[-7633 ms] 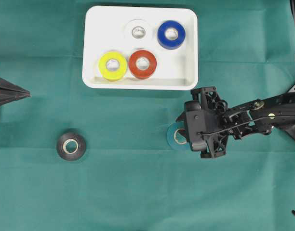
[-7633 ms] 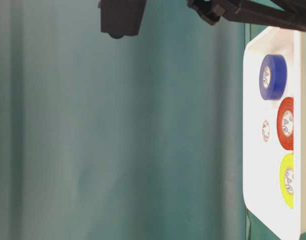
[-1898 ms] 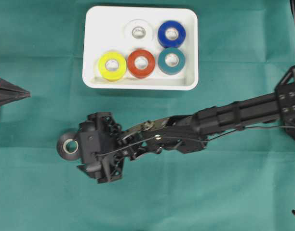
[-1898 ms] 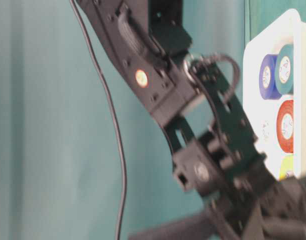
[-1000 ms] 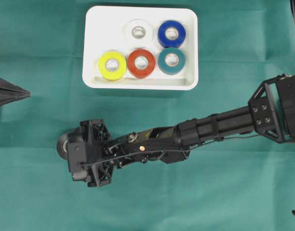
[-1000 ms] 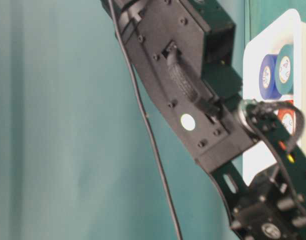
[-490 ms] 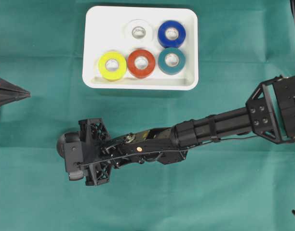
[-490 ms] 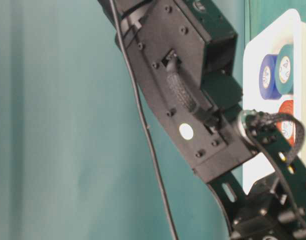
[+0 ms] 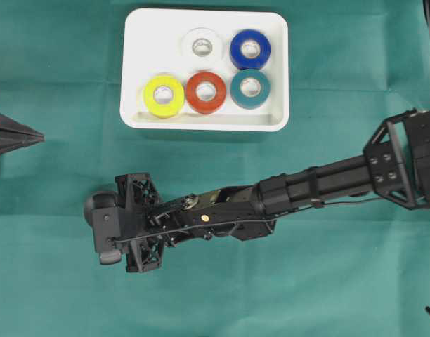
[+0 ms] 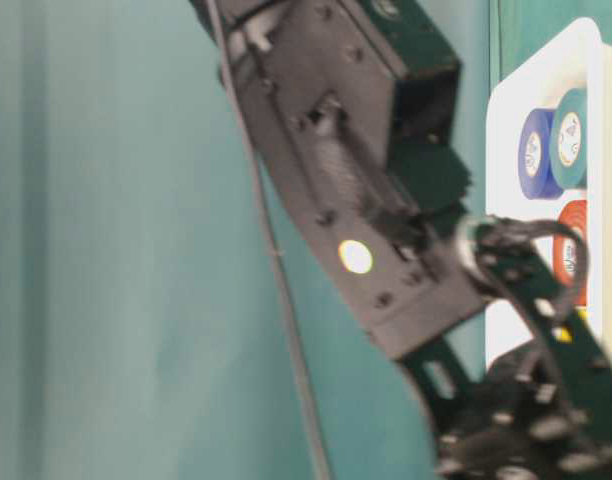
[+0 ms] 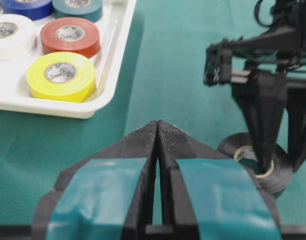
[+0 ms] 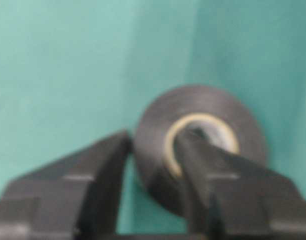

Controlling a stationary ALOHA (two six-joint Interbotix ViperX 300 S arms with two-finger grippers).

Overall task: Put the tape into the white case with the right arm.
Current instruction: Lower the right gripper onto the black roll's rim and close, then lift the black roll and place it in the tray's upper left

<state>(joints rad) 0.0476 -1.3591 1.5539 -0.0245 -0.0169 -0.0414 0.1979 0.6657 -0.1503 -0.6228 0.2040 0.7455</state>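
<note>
The right claw [image 12: 150, 180] grips the wall of the black tape roll [image 12: 200, 145], one finger in the core and one outside. The roll lies flat on the green cloth [image 9: 222, 295], well apart from the white case [image 9: 278, 70] with five rolls. The left claw [image 11: 158, 135] is closed, empty.

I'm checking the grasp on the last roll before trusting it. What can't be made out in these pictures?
- Overhead: the black tape roll is mostly covered by the right gripper.
- Table-level: the roll is out of the frame, and the right arm blocks part of the white case.
- Right wrist: blurred, so finger contact is unclear.
- Left wrist: the left gripper hides the near cloth.
</note>
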